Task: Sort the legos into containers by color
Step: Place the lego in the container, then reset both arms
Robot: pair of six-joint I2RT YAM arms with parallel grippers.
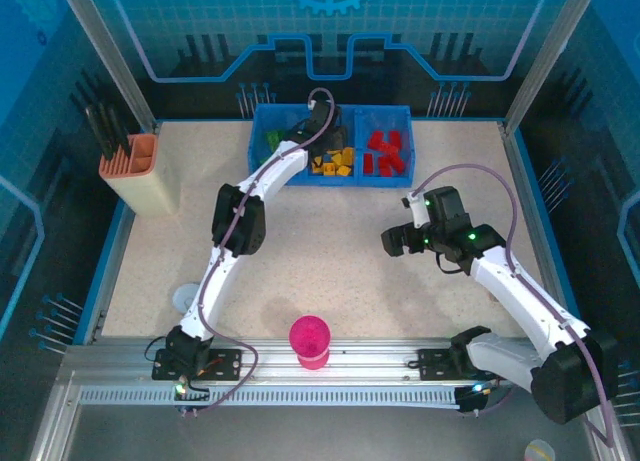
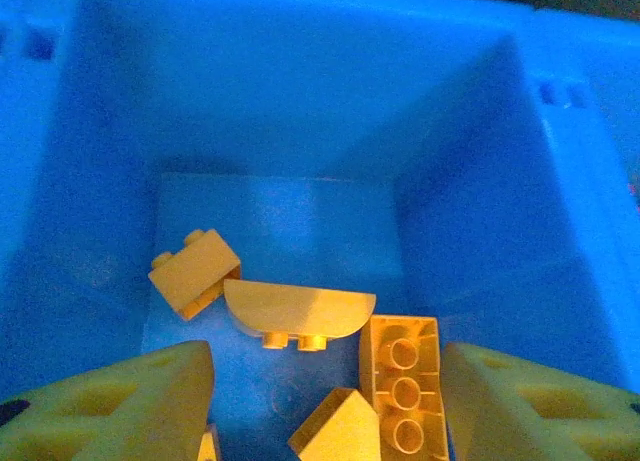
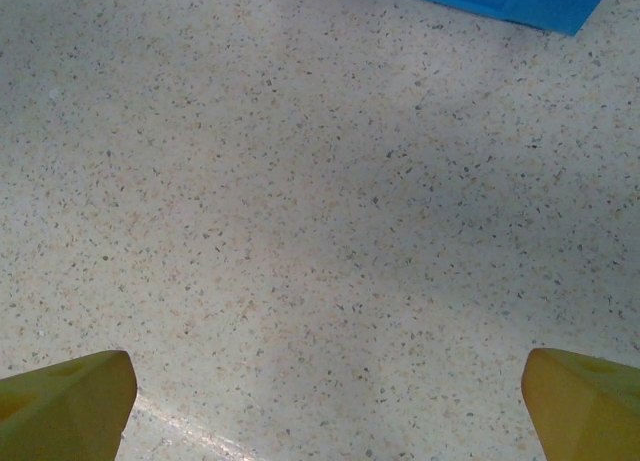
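Overall, a pale speckled table (image 1: pixel 330 251) with a blue border is seen. 2 white arms are bolted at its near edge. The left arm (image 1: pixel 235 226) is stretched to the far side, and the right arm (image 1: pixel 520 281) is bent over the table's right half.

A long, low blue tray (image 1: pixel 405 111) is set against the far edge and is split by 2 dividers into 3 compartments. A peach tool holder (image 1: pixel 140 176), with dark tools stood in it, is placed near the far-left corner. A bright pink cup (image 1: pixel 310 341) is stood at the near edge, between the arm bases.

The left gripper (image 2: pixel 325 346) is held low over the middle compartment (image 2: pixel 300 101). Its yellow fingers (image 2: pixel 120 401) are spread apart and nothing is clamped between them. The right gripper (image 3: pixel 327 356) is held over bare table, short of the tray, with its jaws spread wide and nothing gripped.

The legos are found in the tray. The green legos (image 1: pixel 272 139) are in the left compartment, largely hidden by the left arm. The orange-yellow legos (image 1: pixel 335 163) are in the middle compartment, and the red legos (image 1: pixel 385 151) are in the right one.

In the left wrist view, 5 orange-yellow pieces are made out on the compartment floor. A 2-stud brick (image 2: pixel 195 271) is tilted at the left, and an arched brick (image 2: pixel 300 311) lies just beside it. An upturned brick (image 2: pixel 403 396) is seen near the right finger, and a sloped brick (image 2: pixel 340 426) is partly cut off at the bottom.
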